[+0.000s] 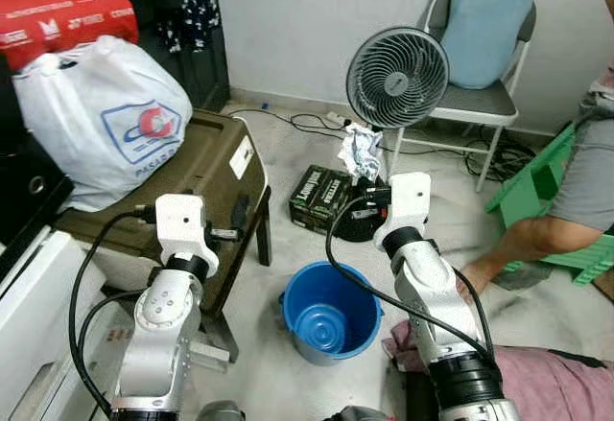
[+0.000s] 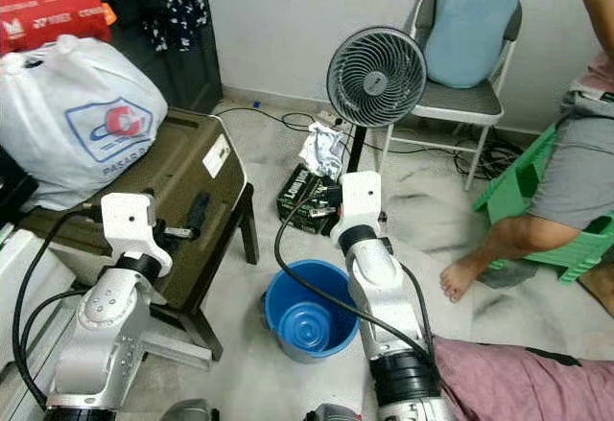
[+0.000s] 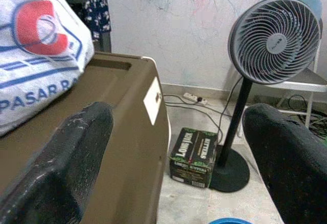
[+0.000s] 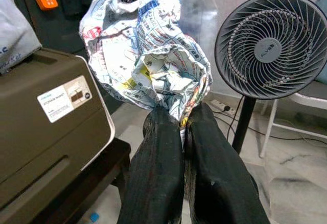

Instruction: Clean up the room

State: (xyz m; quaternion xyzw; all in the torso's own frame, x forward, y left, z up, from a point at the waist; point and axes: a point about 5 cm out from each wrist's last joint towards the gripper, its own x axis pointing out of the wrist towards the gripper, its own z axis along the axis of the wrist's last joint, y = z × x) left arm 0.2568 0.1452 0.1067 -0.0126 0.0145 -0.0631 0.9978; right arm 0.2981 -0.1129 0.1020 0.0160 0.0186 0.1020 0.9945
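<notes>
A: Two arms up. Big stuff: brown storage box (image 1: 206,167) w/ white bag (image 1: 96,119) on top, robot's left; fan (image 1: 397,78) + folding chair (image 1: 480,105) behind.
B: Bucket?
A: Blue bucket (image 1: 331,311) on floor between arms.
B: Jaws?
A: Right gripper (image 4: 183,124) jaws clamped on crumpled paper (image 4: 148,50), held just beyond the bucket, before the fan. Left gripper (image 3: 179,147) jaws apart, beside box.

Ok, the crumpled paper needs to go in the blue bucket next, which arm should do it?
Right. The right gripper is already shut on the crumpled paper, held above the floor just beyond the blue bucket. The left gripper is open, empty, over by the brown storage box.
</notes>
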